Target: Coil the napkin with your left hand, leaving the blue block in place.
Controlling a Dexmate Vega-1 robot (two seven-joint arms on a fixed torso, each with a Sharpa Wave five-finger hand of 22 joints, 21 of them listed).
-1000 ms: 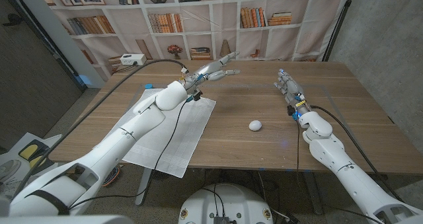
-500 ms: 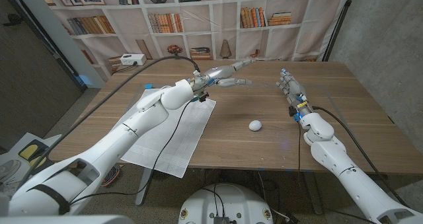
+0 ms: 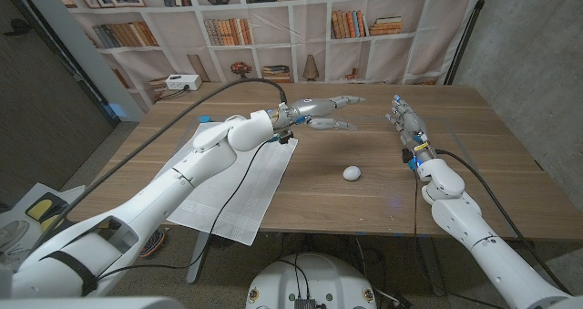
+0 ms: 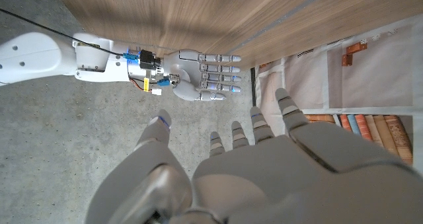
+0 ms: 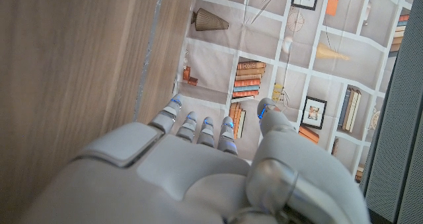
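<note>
Just left of centre in the head view lies the napkin [image 3: 235,183], a white sheet spread flat on the table [image 3: 364,209], running from the frame's left-centre down toward the table's near edge. The left arm crosses over it. No part of it looks rolled, so I judge the coiling not yet begun.

Moving right, the left hand [image 3: 326,111] is in the upper middle of the frame, held above bare wood past the napkin's top right corner, fingers spread and straight, holding nothing. In the left wrist view that hand [image 4: 264,171] shows the same open spread, with the right hand [image 4: 198,75] beyond it.

Right of centre, a small white ball [image 3: 352,173] sits on the wood, well apart from the napkin. I cannot find a blue block in these frames; a small blue bit near the napkin's upper left corner is too small to identify.

Further right, the right hand [image 3: 402,118] hangs at the upper right of the table, fingers extended and close together, empty; in the right wrist view its fingers [image 5: 198,128] are likewise straight and grip nothing.

The step in hand seems to be the approach, though the left hand is off the cloth. The next move calls for bringing it down onto a napkin edge, catching the fabric and rolling it, while the right hand keeps clear.
</note>
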